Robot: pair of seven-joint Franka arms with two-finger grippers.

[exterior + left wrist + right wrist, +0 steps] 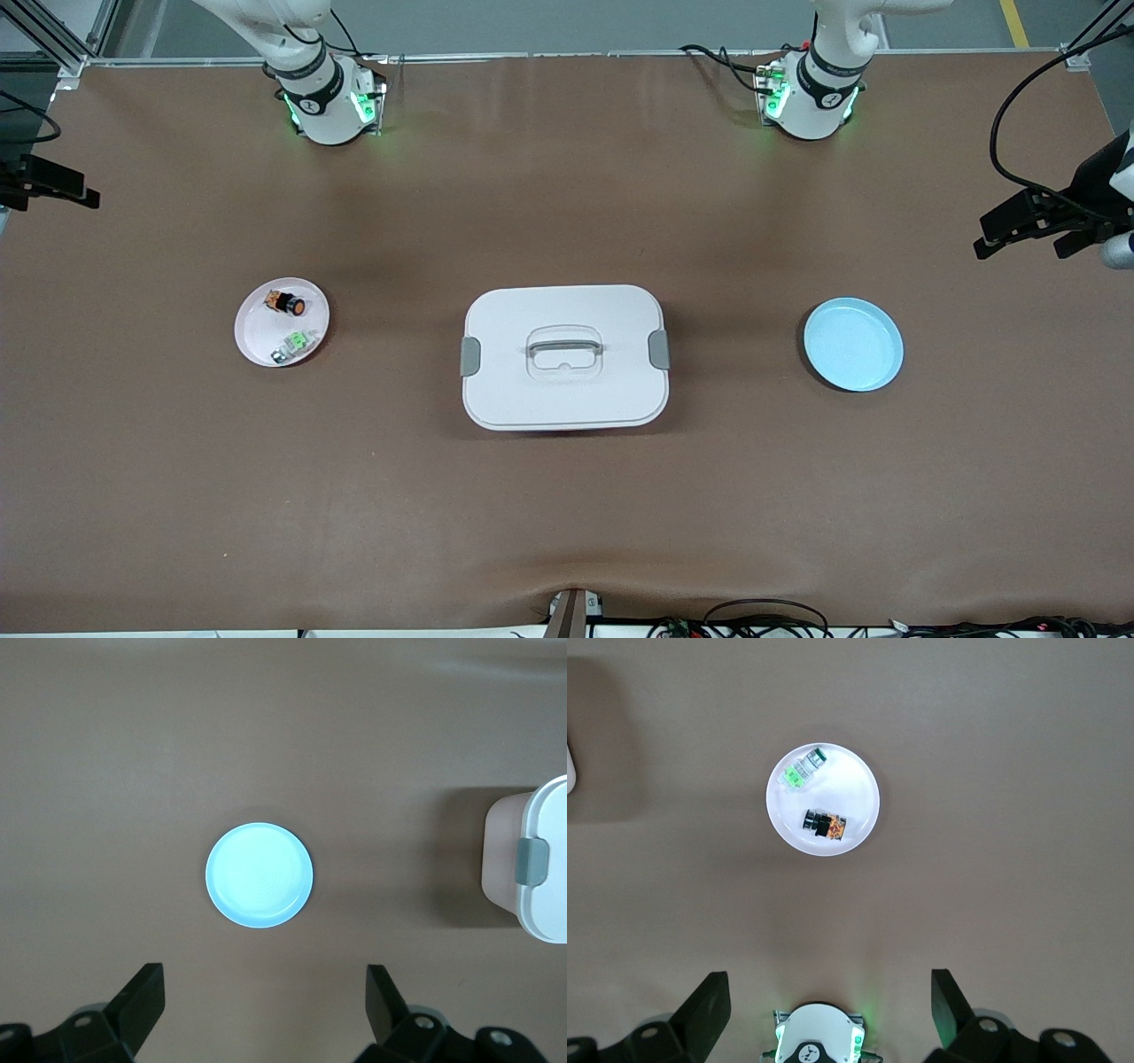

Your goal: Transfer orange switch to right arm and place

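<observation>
nothing picked yet, both arms waiting high and pulled out to the table ends. landmark = white lidded box (565,356) mid-table.

orange switch (288,303) lies on its side on the pink plate (252,341), which sits toward the right arm's end of the table from the box. green-and-silver switch (293,345) shares the plate, apart from the orange one and nearer the front camera. in the right wrist view the orange switch (824,824) is well clear of the plate rim, so there looks to be room for fingers on either side.

orientation: long axis roughly level across the front view, slightly tilted; round orange cap points toward the box, black body with orange marks points away from it. a grasp across the short axis looks the natural choice.

blue plate (852,344) sits toward the left arm's end from the box, empty, probably the drop spot. that conflicts with the task wording, since the switch is already on the right arm's side.

left gripper (266,1001): fingers spread wide, holding nothing, over the table by the blue plate (259,874). right gripper (831,1001): fingers spread wide too, empty, over the table by the pink plate (859,771); its own base shows between the fingers.
</observation>
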